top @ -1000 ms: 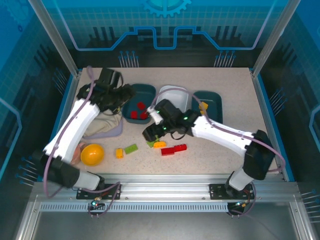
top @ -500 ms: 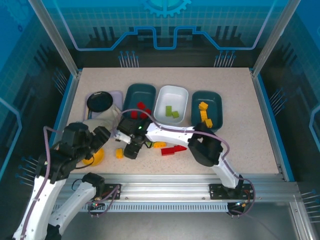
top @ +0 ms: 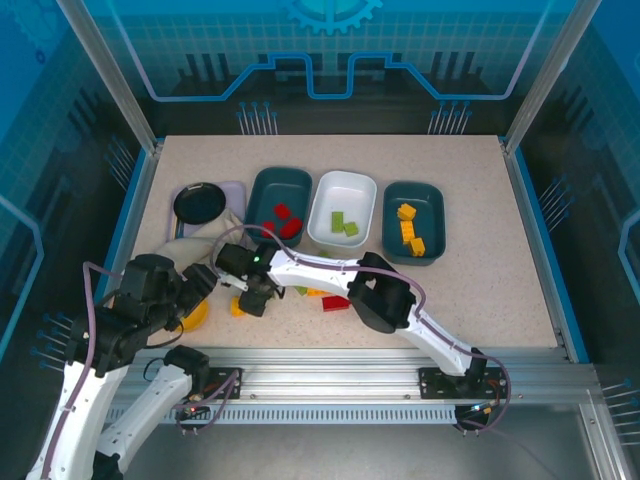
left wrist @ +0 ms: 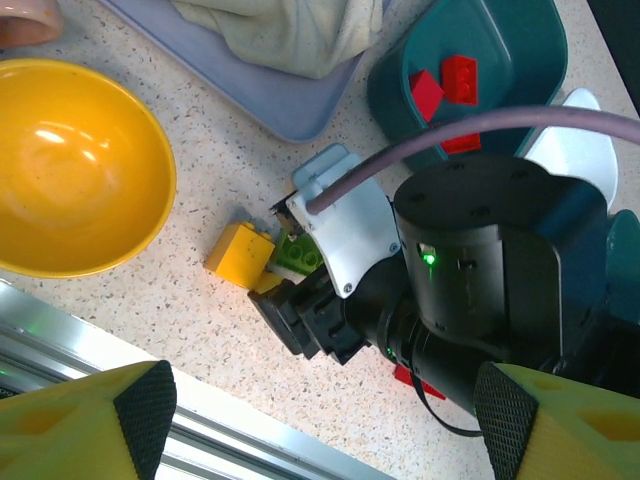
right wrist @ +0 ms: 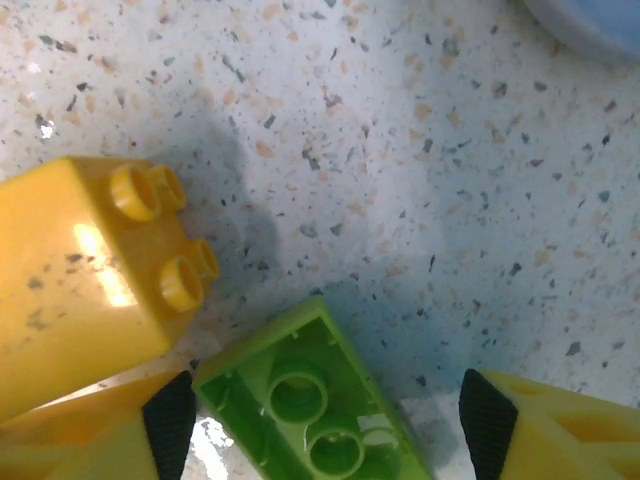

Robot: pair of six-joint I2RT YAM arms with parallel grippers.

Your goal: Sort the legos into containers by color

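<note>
Top external view: white tray (top: pixel 352 195) sits mid-table with two green legos (top: pixel 346 224) inside. Left teal tray (top: pixel 270 190) is just beside the white tray on its left and holds red legos (top: pixel 285 216). Right teal tray (top: pixel 428 215) is just beside it on its right and holds yellow legos (top: pixel 409 228). Black bowl (top: pixel 200 203) rests on the lavender tray (top: pixel 236 195), further left of the white tray, past the left teal tray. A loose red lego (top: pixel 335 302) and an orange lego (top: pixel 316 292) lie on the table (top: pixel 480 280), nearer the arm bases than the white tray.

Right gripper (top: pixel 252 298) is down at the table, near-left of the white tray. Right wrist view: jaws apart. Lime green lego (right wrist: pixel 310 410) lies underside up between the fingers (right wrist: pixel 560 430), not clamped; one pad is just beside its edge, the other apart from it. Yellow lego (right wrist: pixel 80 270) lies on its side just beside the lime green lego; contact between them cannot be told.

Left wrist view: left gripper (left wrist: pixel 325 415) has its jaws wide apart and grips nothing, held above the table and looking down on the right gripper. Yellow bowl (left wrist: pixel 70 165) is well left of the white tray. Cloth (left wrist: pixel 280 30) lies on the lavender tray.
</note>
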